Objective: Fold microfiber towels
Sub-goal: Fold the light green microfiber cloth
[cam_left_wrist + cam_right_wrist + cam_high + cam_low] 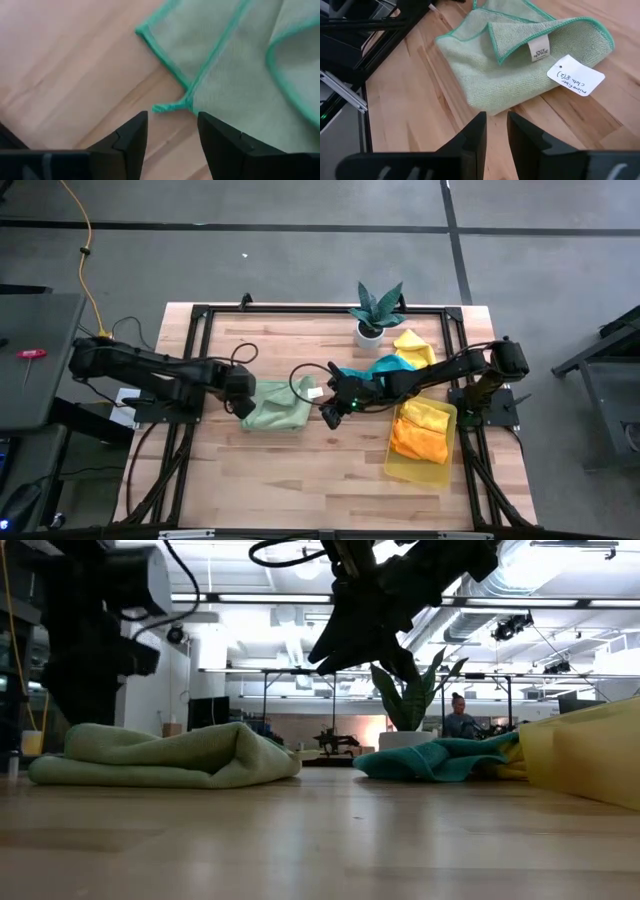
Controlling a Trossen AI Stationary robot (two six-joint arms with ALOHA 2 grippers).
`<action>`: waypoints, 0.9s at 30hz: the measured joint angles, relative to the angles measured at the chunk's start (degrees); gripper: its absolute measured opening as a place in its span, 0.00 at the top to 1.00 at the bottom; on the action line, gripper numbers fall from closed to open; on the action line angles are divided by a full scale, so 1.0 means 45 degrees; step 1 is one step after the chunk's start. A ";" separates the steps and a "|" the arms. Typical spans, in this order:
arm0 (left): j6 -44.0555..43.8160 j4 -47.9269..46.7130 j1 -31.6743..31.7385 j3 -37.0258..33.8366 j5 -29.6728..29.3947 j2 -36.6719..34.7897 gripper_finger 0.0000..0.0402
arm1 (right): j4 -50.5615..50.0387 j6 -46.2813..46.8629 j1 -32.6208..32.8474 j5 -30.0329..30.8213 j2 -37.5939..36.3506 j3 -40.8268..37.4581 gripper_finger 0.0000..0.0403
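Folded pale-green towel [276, 409] mid-table

- Pale green towel [520, 55]: soft, matt, finely napped cloth; stitched green edging.
- Tag [575, 75]: white paper, handwritten.
- Table [300, 470]: light wood planks, smooth satin finish.
- Tray [415, 470]: translucent yellow plastic.

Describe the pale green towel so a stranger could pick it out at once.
Start at the wooden table; near its middle, between the left gripper and the right gripper, lies the pale green towel, loosely folded. Unlike the teal towel by the potted plant, it carries a white paper tag.
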 joint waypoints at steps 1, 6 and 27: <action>0.0408 0.0000 0.0076 0.0000 0.0292 0.0228 0.61 | 0.0003 0.0004 0.0000 0.0007 0.0000 0.0004 0.83; 0.3254 0.0511 -0.0006 0.0000 0.0572 0.1375 0.65 | -0.0002 -0.0021 0.0000 0.0017 0.0000 0.0004 0.83; 0.4492 0.0988 -0.0300 0.0081 0.0231 0.3442 0.68 | 0.0003 -0.0290 0.0029 0.0299 0.0005 0.0009 0.83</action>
